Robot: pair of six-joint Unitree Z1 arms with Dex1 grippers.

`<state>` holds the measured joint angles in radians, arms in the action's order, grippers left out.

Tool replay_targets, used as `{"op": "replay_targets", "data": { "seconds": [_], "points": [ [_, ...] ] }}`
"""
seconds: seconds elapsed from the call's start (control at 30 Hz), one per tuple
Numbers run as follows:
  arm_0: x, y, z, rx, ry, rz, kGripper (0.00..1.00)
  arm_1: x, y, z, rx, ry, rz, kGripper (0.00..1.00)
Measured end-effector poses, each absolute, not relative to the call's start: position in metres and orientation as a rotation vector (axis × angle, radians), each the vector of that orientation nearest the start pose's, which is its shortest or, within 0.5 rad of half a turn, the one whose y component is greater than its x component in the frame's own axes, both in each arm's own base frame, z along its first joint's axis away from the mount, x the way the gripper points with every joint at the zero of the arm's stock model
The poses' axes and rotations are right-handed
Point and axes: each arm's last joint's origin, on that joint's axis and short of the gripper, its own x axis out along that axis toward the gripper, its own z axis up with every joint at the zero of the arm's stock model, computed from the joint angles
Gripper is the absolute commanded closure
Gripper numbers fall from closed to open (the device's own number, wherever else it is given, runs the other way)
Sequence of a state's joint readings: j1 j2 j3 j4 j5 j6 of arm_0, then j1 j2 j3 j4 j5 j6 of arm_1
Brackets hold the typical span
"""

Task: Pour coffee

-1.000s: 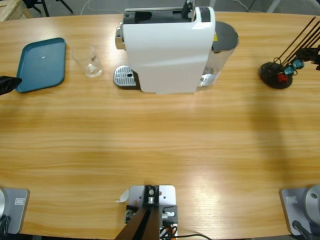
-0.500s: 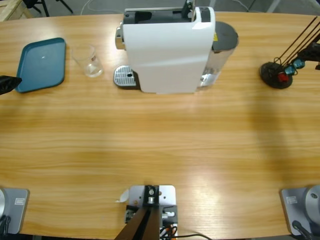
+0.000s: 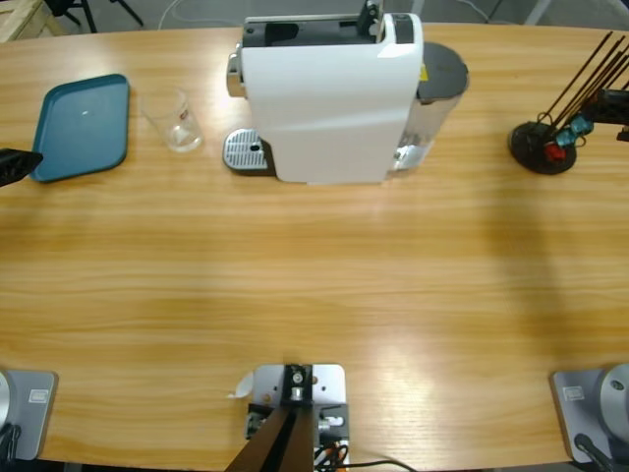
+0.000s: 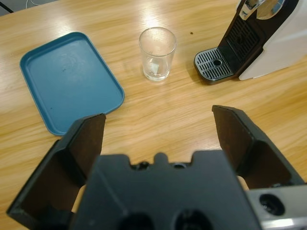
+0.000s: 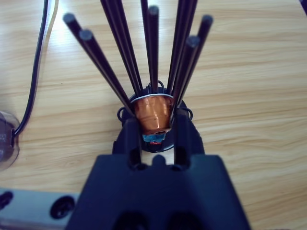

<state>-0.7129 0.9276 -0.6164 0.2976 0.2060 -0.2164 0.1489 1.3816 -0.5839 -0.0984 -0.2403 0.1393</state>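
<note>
Long wooden desk (image 3: 314, 285). Copper capsule (image 5: 152, 115) sits in the black rod rack (image 3: 543, 146) at the right edge, right gripper (image 5: 153, 132) clamped on it. Coffee machine (image 3: 329, 93) stands at the far edge, glass (image 4: 157, 53) and blue tray (image 4: 69, 81) beside it (far-left corner). Left gripper (image 4: 158, 129) gapes wide, empty.

- No text, brand, number or sign could be read anywhere in the views.
- The glass (image 3: 177, 120) bore a small reddish mark, too small to make out.
- The coffee machine (image 3: 329, 93) carried a yellow sticker at its rear edge, its print illegible.
</note>
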Motion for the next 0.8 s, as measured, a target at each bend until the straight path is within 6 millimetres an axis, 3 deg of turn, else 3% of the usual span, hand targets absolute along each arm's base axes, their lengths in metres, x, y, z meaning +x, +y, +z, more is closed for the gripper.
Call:
{"op": "replay_targets", "data": {
  "seconds": [0.1,0.43,0.8],
  "points": [
    [0.091,-0.066,0.304,0.066,0.599,-0.427,0.05,0.218,0.021,0.263,-0.012,0.687,-0.133,1.0],
    [0.091,-0.066,0.303,0.065,0.599,-0.427,0.055,0.214,0.022,0.299,-0.025,0.636,-0.119,1.0],
    [0.092,-0.066,0.304,0.062,0.596,-0.426,0.052,0.196,0.018,0.388,-0.067,0.5,-0.142,1.0]
  ]
}}
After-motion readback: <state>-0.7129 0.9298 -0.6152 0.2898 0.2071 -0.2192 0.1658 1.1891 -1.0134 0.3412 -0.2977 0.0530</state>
